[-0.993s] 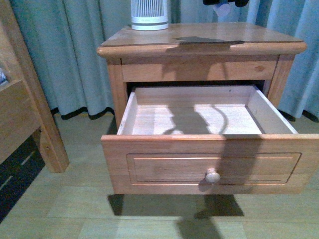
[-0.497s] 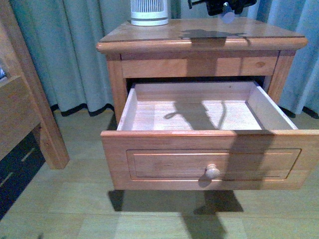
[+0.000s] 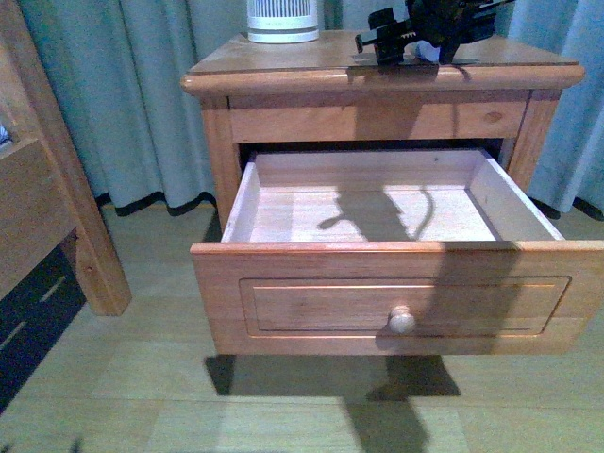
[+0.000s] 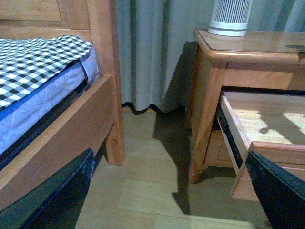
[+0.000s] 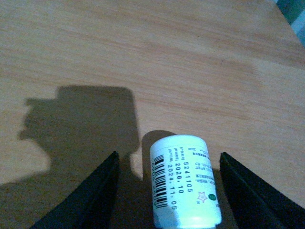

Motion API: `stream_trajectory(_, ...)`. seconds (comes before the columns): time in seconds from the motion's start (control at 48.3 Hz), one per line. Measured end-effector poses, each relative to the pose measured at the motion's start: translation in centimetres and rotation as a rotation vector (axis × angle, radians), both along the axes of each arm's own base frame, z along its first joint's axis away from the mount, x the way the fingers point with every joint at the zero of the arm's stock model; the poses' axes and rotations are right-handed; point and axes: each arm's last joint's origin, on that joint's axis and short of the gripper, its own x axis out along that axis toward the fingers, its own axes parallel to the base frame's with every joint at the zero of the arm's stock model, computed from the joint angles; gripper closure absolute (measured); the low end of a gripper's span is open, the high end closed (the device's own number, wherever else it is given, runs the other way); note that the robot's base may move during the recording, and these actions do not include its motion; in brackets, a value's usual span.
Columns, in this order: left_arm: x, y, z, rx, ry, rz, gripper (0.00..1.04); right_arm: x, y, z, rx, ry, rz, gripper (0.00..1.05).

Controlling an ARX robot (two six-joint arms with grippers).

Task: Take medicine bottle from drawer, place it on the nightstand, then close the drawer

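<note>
The medicine bottle [image 5: 183, 183], white with a printed label and barcode, is on the nightstand's wooden top [image 5: 157, 57]. My right gripper [image 5: 167, 160] is open around it, with a gap between the bottle and each dark finger. In the front view that gripper [image 3: 415, 42] is low over the right part of the nightstand top [image 3: 283, 64]. The drawer [image 3: 396, 302] is pulled far out, showing pale wood inside with nothing in it, and its round knob [image 3: 402, 321] faces me. My left gripper [image 4: 171, 200] hangs open above the floor, between the bed and the nightstand [image 4: 209, 76].
A tall white ribbed cylinder [image 3: 283, 21] stands at the back left of the nightstand top. A wooden bed frame [image 3: 57, 189] with a checked cover [image 4: 38, 57] is on the left. Blue-grey curtains [image 3: 142, 104] hang behind. The shallower panel [image 3: 377, 121] above is fixed.
My right gripper has come down from the top of the front view to the nightstand top. The view has shifted slightly; the drawer stays pulled out.
</note>
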Motion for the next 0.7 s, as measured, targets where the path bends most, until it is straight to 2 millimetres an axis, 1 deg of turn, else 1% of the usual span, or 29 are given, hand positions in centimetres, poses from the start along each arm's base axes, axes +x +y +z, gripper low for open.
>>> stream_trajectory(0.103,0.0,0.0,0.0,0.000,0.000,0.000,0.06,-0.3,-0.3,0.6,0.012,-0.025,0.011,0.19)
stream_trajectory(0.124,0.0,0.0,0.0,0.000,0.000,0.000,0.06,-0.3,-0.3,0.7,0.014,-0.029,0.013,0.18)
stream_trajectory(0.207,0.0,0.0,0.0,0.000,0.000,0.000,0.06,-0.7,-0.6,1.9,0.028,-0.071,0.021,0.06)
stream_trajectory(0.31,0.0,0.0,0.0,0.000,0.000,0.000,0.06,-1.4,-0.8,3.6,0.057,-0.124,0.034,0.07)
stream_trajectory(0.435,0.0,0.0,0.0,0.000,0.000,0.000,0.06,-2.9,-1.1,6.4,0.101,-0.206,0.056,0.07)
stream_trajectory(0.538,0.0,0.0,0.0,0.000,0.000,0.000,0.06,-5.0,-1.4,9.0,0.144,-0.268,0.075,0.07)
stream_trajectory(0.579,0.0,0.0,0.0,0.000,0.000,0.000,0.06,-5.8,-1.6,9.6,0.157,-0.281,0.084,0.07)
stream_trajectory(0.642,0.0,0.0,0.0,0.000,0.000,0.000,0.06,-7.5,-1.8,10.7,0.189,-0.301,0.100,0.07)
stream_trajectory(0.704,0.0,0.0,0.0,0.000,0.000,0.000,0.06,-9.3,-2.1,11.4,0.224,-0.314,0.113,0.07)
